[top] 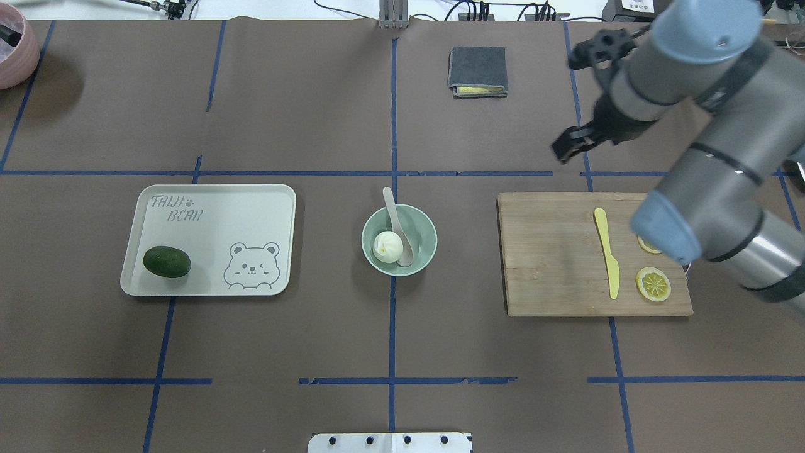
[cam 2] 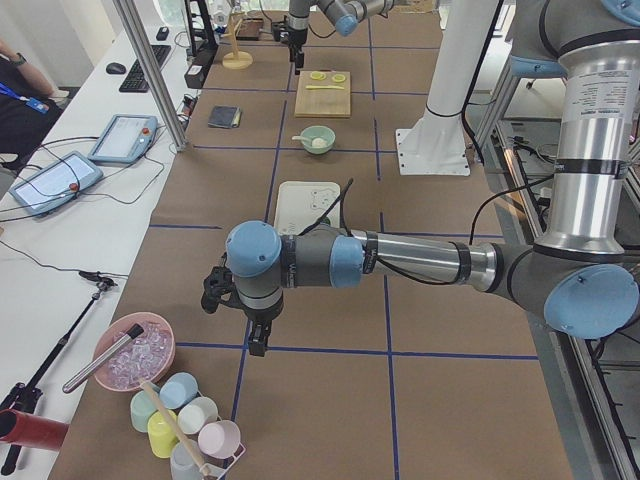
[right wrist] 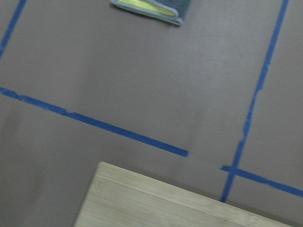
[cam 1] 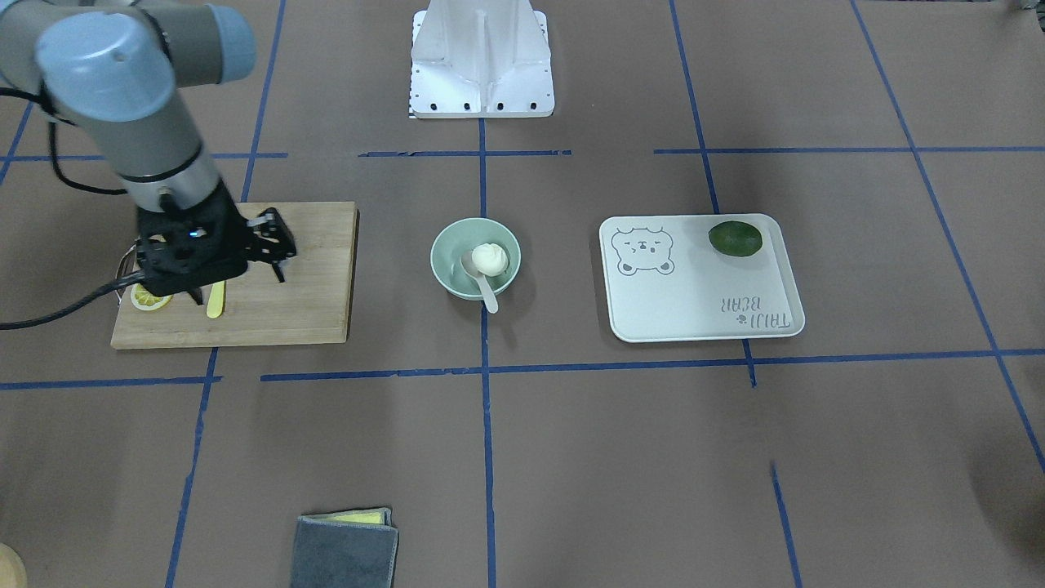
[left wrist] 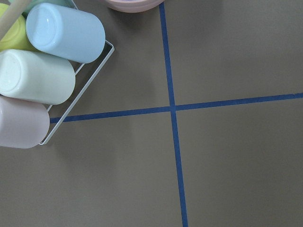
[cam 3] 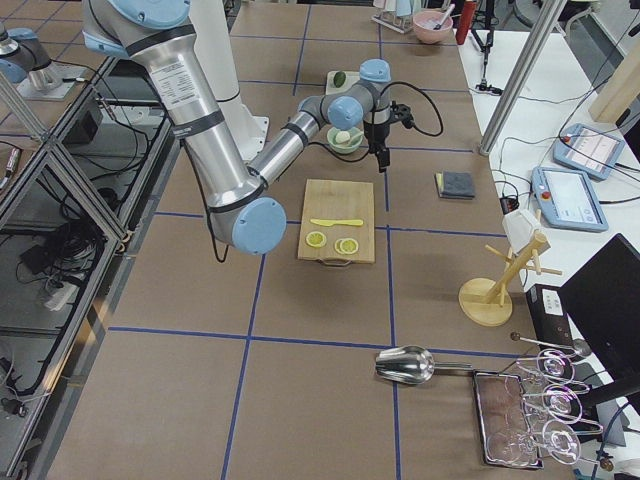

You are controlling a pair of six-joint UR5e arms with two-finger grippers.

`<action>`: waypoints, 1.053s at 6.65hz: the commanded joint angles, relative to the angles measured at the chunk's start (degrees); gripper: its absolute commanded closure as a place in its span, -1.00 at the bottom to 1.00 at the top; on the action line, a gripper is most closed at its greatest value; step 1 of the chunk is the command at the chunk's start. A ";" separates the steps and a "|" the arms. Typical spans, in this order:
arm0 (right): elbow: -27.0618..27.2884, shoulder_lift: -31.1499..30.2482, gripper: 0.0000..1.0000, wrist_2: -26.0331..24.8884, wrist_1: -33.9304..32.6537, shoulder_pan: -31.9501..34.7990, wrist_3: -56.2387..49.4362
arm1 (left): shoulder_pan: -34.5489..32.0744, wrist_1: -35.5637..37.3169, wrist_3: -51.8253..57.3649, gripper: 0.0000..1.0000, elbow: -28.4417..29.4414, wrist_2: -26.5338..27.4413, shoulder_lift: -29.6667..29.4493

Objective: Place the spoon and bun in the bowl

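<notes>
The mint-green bowl (top: 425, 221) stands at the table's middle. The white pleated bun (top: 388, 246) lies inside it. The off-white spoon (top: 395, 217) rests in the bowl beside the bun, its handle sticking out over the rim. They also show in the front view: bowl (cam 1: 447, 245), bun (cam 1: 491, 258), spoon (cam 1: 486, 294). My right gripper (top: 558, 153) hangs high by the cutting board's far edge, away from the bowl; its fingers are open and empty. My left gripper (cam 2: 257, 345) is far off near the cup rack; I cannot tell whether it is open.
A wooden cutting board (top: 547, 264) holds a yellow knife (top: 607, 251) and lemon slices (top: 653, 284). A white bear tray (top: 239, 214) holds a dark green fruit (top: 166, 262). A folded grey cloth (top: 478, 70) lies at the far side. Cups in a rack (left wrist: 42, 75) lie under the left wrist.
</notes>
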 commanded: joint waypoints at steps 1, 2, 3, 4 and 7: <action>0.37 -13.23 -1.00 8.65 -0.66 16.63 -27.84 | 0.01 0.02 0.07 -1.00 -0.15 3.68 0.09; -0.08 -19.90 -1.00 9.98 -0.31 23.15 -33.37 | 0.01 -0.07 0.07 -1.00 -0.06 3.68 0.09; 0.09 -25.54 -1.00 10.08 0.04 26.96 -33.51 | 0.10 0.02 0.07 -1.00 0.46 3.68 0.09; -0.17 -29.68 -1.00 9.65 0.04 28.30 -33.95 | 0.18 0.28 0.07 -1.00 0.46 3.68 0.09; -2.54 -33.23 -1.00 12.79 -0.05 32.79 -33.34 | 2.03 0.46 0.16 -1.00 0.38 3.24 0.88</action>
